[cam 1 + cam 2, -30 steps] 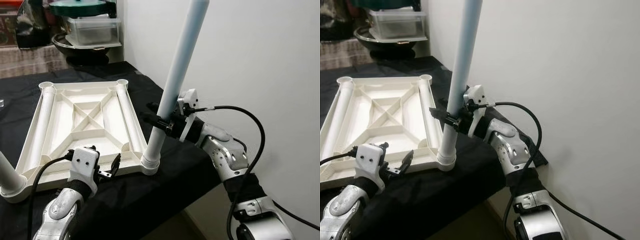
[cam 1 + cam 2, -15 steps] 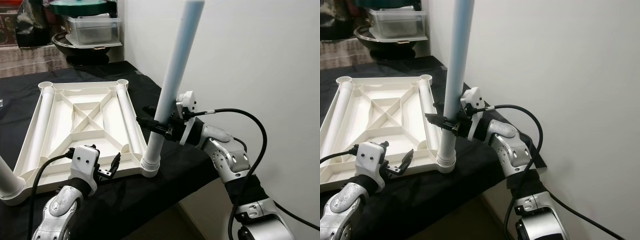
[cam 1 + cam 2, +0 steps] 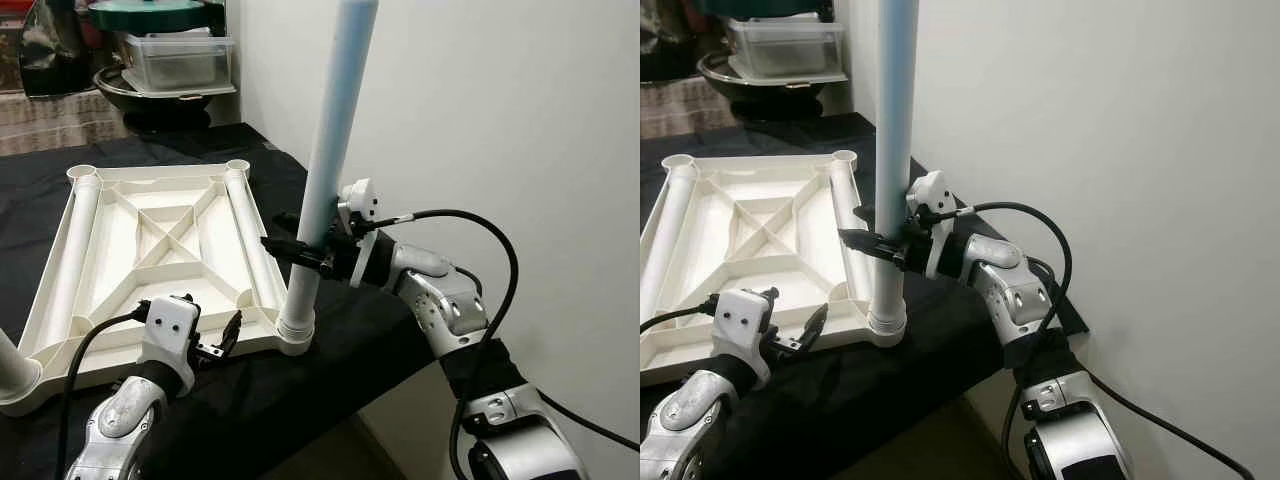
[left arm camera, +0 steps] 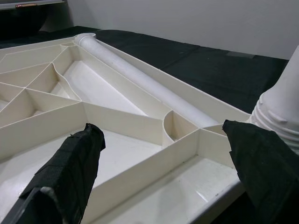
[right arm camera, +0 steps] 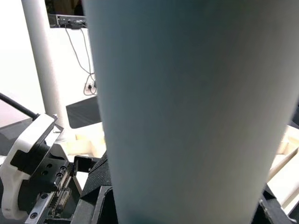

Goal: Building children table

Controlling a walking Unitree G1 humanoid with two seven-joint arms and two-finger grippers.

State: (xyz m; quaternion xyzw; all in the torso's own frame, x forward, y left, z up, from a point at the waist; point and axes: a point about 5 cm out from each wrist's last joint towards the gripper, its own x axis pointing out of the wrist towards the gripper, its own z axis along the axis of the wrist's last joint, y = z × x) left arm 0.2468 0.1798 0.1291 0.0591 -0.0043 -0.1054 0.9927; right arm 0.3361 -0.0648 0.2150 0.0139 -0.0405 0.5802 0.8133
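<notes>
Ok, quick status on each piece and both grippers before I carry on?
Table top: upside down on the black cloth, ribs facing up.
Table leg: nearly upright, foot seated in the near right corner socket.
Right gripper: shut on the table leg, low on it.
Left gripper: open, at the table top's near edge, holding nothing.

Two silver jointed arms trail looping black cables, each ending in a white wrist housing and black-fingered gripper.
</notes>
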